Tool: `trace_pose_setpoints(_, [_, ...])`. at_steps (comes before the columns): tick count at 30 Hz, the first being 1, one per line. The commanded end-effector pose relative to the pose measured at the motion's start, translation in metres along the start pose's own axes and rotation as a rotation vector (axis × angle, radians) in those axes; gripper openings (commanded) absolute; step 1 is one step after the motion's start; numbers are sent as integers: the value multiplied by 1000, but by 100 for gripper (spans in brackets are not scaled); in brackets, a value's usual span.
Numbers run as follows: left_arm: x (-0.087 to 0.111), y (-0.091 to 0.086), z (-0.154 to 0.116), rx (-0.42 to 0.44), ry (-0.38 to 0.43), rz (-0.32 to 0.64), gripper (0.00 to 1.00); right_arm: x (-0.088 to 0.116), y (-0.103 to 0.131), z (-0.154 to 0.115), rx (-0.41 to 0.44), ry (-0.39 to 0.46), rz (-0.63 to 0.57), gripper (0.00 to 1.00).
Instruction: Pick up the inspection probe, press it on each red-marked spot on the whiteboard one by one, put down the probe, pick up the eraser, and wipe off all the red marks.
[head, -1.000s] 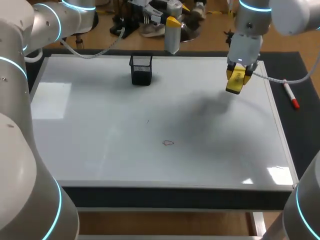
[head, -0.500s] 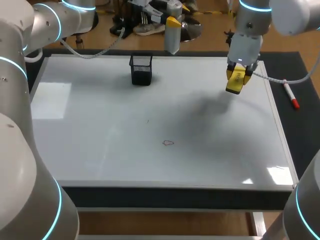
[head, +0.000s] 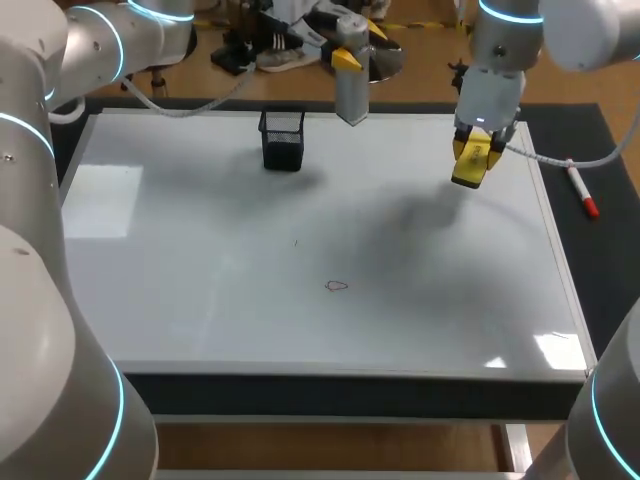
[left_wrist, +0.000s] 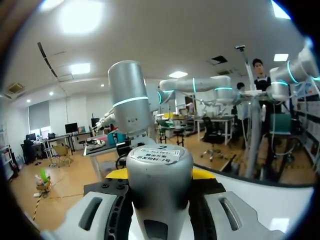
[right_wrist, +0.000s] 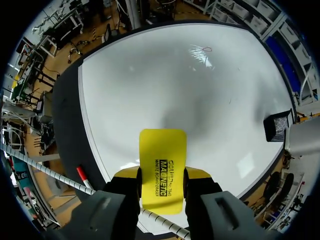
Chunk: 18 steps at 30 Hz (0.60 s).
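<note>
In the right wrist view the right tool (right_wrist: 162, 173) clamps the yellow eraser (right_wrist: 162, 150) above the whiteboard (right_wrist: 150, 85). The left wrist view shows the left tool (left_wrist: 160, 174) gripping the probe (left_wrist: 159, 162). The head view places the probe over the whiteboard's far edge.

Left gripper (head: 347, 58) has come forward with the probe (head: 351, 95) and drifted slightly to its right. The probe's lower end was back over the far rim of the whiteboard (head: 200, 260); now it hangs past the rim, over the board surface. Probe hangs lower in the head view than before, upright as it travels. Mesh cup (head: 282, 138) now sits a bit further off to the probe's left. A soft shadow (head: 312, 180) has appeared on the board below and left of the probe, beside the cup.
</note>
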<state>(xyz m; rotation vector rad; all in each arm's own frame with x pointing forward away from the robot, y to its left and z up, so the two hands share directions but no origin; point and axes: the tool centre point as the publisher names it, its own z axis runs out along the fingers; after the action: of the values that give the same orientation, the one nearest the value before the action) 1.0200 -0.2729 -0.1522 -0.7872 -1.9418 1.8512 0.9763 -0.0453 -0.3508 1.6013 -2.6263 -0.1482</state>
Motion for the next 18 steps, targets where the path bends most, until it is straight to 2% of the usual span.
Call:
trace_pose_setpoints(1, [19,-10,14,-25,-18,7,0,1,-1,-1,1,3,-2,0])
trace_pose_setpoints(18, [101,-13,54,-37,0,8,0,1,-1,-1,1,3,-2,0])
